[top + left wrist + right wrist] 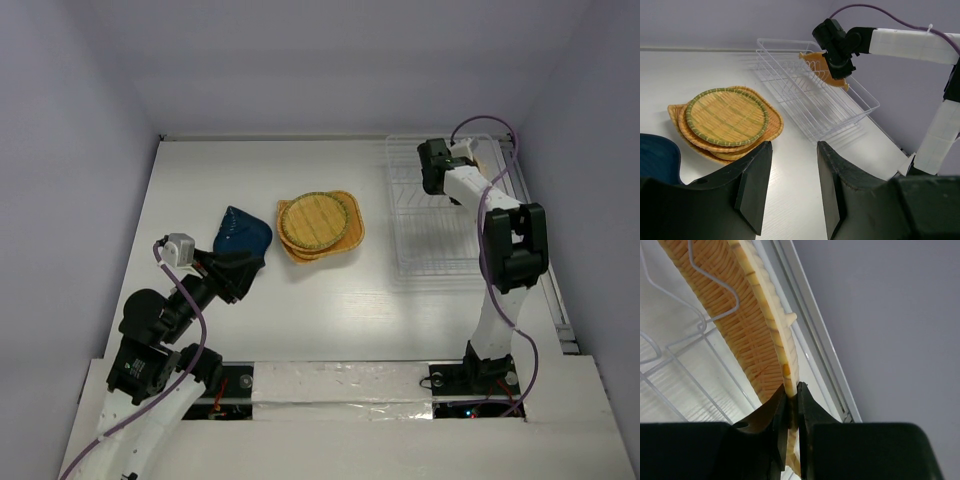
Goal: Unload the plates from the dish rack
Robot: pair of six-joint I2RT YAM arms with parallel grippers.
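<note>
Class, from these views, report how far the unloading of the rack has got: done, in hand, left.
Done: a tan stack and a blue plate lie on the table. In hand: the right gripper pinches the rim of the last plate, standing in the rack. Left: lift it out and set it down. The left gripper is open, empty.

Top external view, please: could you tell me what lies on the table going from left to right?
Left to right: dark blue plate → stack of orange-tan woven plates → white wire dish rack.
</note>
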